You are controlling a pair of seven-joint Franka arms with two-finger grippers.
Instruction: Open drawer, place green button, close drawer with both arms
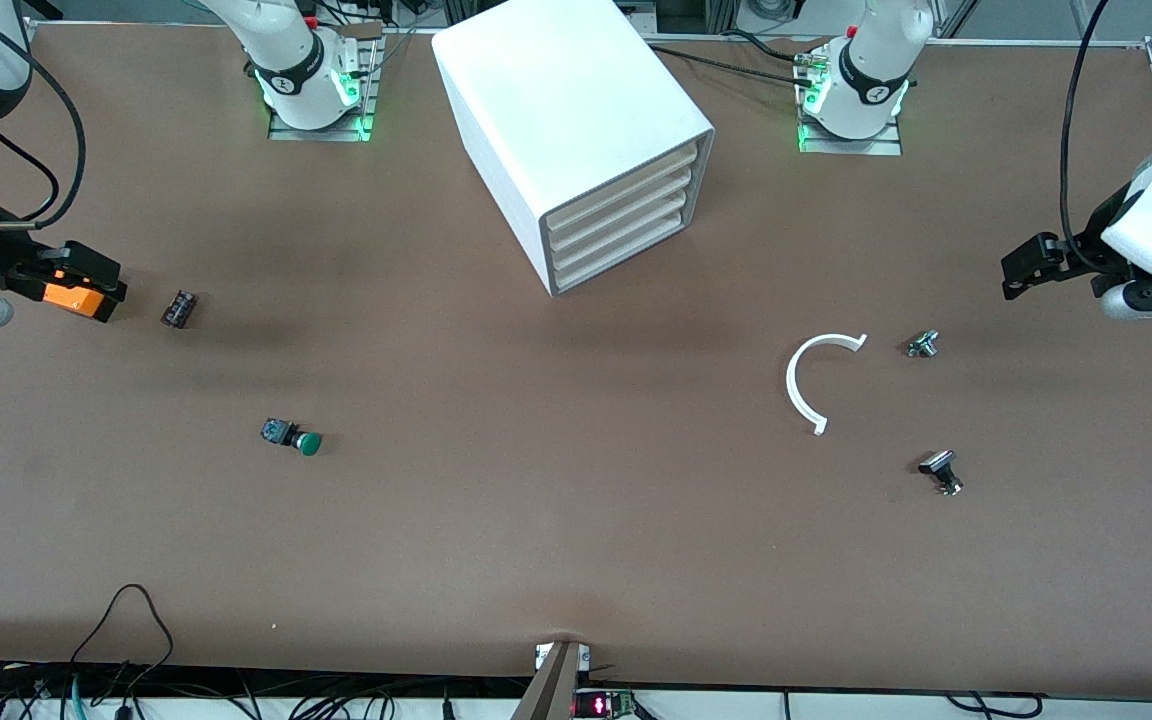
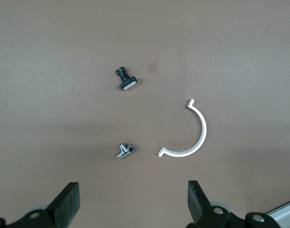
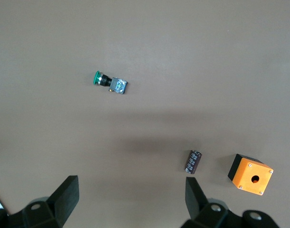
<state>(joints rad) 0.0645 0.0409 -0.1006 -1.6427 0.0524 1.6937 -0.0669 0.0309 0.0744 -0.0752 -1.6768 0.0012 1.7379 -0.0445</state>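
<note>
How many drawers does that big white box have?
4 cream-fronted drawers, all shut, stacked in the big white box cabinet: top, second, third, bottom.

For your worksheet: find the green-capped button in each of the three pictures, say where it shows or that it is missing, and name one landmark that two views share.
Front view: the button lies on the table toward the right arm's end, nearer the camera than the orange box.
Left wrist view: not in it.
Right wrist view: the button lies on its side on bare table.
Shared landmark: the dark cylinder beside the orange box.
</note>
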